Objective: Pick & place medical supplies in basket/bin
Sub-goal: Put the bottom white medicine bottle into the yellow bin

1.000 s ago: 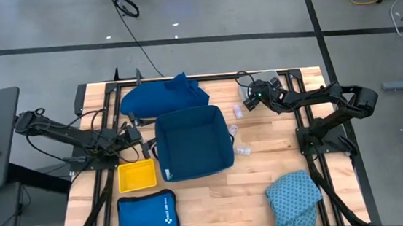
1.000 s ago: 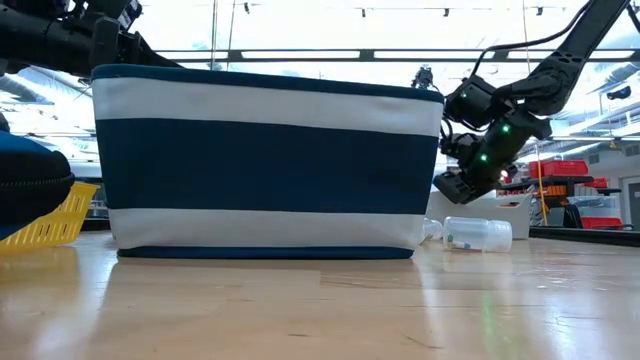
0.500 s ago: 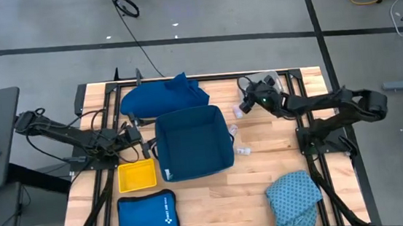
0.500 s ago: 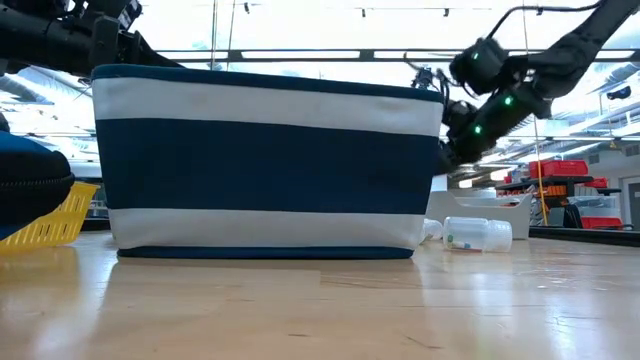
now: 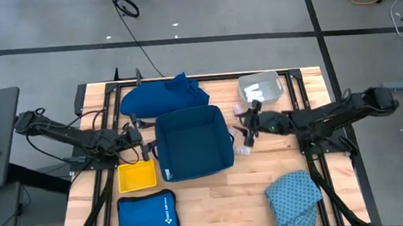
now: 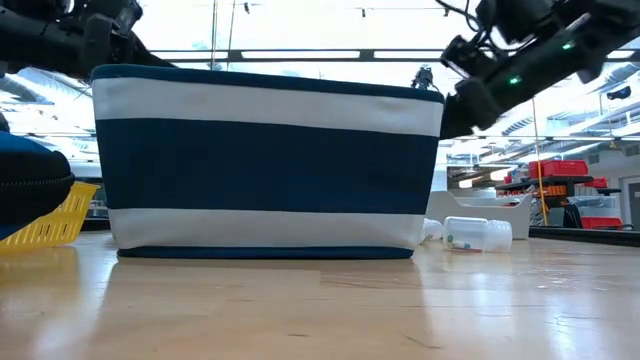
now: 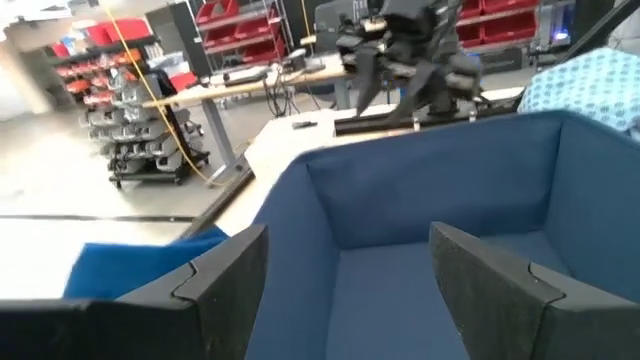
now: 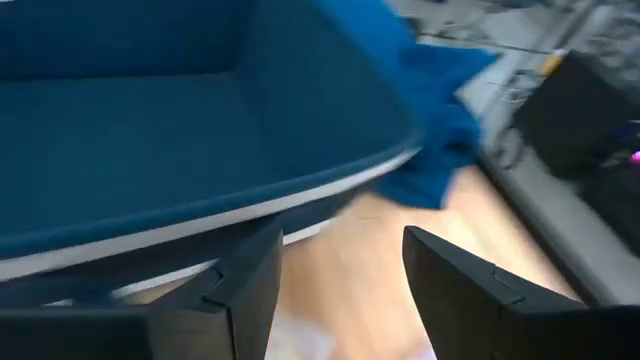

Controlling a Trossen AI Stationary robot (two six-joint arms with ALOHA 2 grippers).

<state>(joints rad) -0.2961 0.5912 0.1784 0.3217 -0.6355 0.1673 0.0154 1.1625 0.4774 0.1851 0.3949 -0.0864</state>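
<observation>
Nearest the front edge of the table lie a flat bright-blue zip pouch (image 5: 147, 216) and, toward the right corner, the teal speckled cloth (image 5: 294, 198). Just behind the pouch sits a small yellow tray (image 5: 137, 176).

At mid-table stands the navy basket (image 5: 194, 142), with white bands on its outer wall. The left gripper (image 5: 144, 138) hovers at the basket's left wall, fingers spread apart with nothing between them.

To the right of the basket, clear vials (image 5: 243, 150) lie on the wood, one close to the basket's right wall. The right gripper (image 5: 244, 122) hangs just off the basket's right rim, above the vials. Its fingers stand partly apart with nothing between them.

Behind the basket lies the dark-blue cloth (image 5: 162, 97), bunched and touching the basket's back wall. At the far right corner sits a clear container (image 5: 261, 87) with white items inside.
</observation>
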